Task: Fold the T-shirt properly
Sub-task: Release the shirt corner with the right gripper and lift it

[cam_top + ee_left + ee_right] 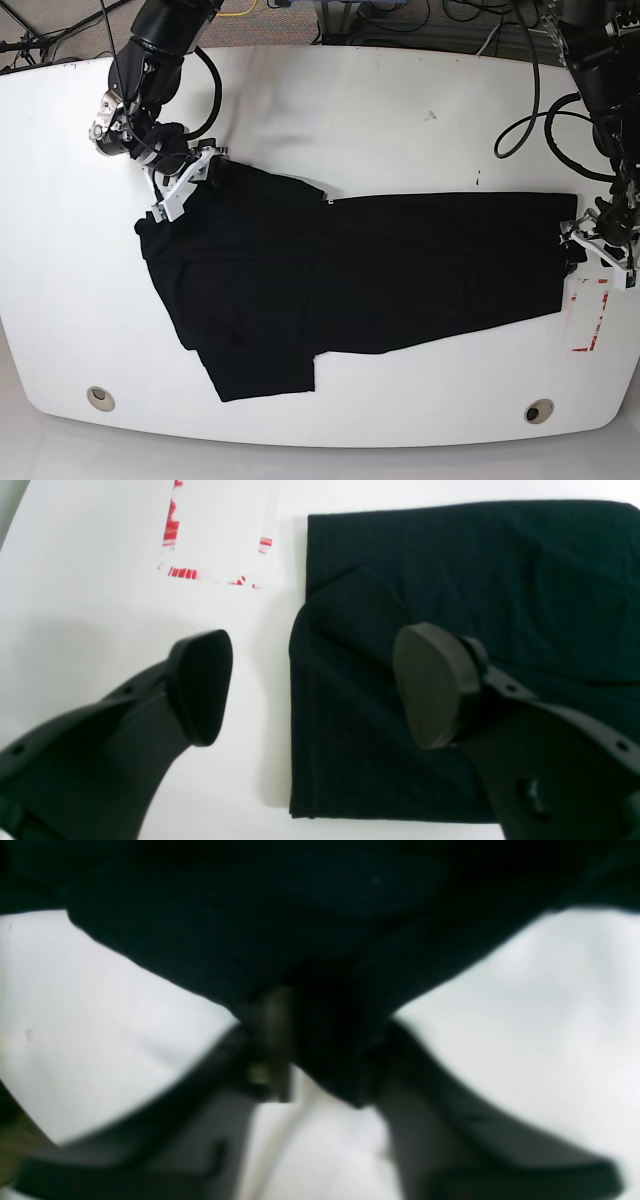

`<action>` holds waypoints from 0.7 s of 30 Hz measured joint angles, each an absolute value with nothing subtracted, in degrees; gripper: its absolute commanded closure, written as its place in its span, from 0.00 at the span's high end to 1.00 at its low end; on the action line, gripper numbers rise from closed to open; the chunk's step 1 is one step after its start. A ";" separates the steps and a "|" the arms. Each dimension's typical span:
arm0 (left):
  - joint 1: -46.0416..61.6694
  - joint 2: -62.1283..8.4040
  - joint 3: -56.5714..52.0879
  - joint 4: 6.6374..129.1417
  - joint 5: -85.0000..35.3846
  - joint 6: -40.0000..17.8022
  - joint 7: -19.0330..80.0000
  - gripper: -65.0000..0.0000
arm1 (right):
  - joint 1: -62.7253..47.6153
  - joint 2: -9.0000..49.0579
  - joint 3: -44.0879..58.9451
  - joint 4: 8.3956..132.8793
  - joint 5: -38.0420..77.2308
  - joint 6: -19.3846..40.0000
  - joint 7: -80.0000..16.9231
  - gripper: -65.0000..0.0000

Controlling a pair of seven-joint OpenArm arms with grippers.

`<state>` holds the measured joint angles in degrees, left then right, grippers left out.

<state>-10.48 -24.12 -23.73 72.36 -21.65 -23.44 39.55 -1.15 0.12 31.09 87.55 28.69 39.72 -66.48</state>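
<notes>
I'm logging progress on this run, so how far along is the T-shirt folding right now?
Early. Done: one lengthwise fold seems made, the T-shirt lying as a long band across the table. In hand: the right claw has pinched cloth at the sleeve end, while the left claw hangs open over the hem edge, one finger above cloth, one above bare table. Left: the sleeve end is still spread and rumpled, and the crosswise folds remain.

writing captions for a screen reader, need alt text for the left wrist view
An open gripper hovers over the edge of a folded black T-shirt on a white table, one finger above bare table, the other above the cloth. Worn red tape marks lie beyond.
</notes>
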 measured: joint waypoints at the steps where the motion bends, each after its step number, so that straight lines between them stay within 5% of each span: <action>1: -10.48 -24.16 -23.73 72.36 -21.65 -23.44 39.55 0.76 | -1.28 -0.14 31.07 87.55 28.69 39.70 -66.70 0.00; 8: -10.48 -24.86 -23.73 72.36 -21.67 -23.44 39.53 0.76 | -2.94 -0.45 31.00 90.11 29.39 39.83 -68.36 0.00; 21: -10.46 -24.97 -23.73 72.38 -21.61 -23.44 39.57 0.76 | -6.52 5.69 31.46 100.44 51.48 39.66 -71.31 0.00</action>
<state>-10.46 -24.97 -23.73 72.38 -21.61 -23.44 39.57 -6.52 5.69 31.46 100.44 51.48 39.66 -71.31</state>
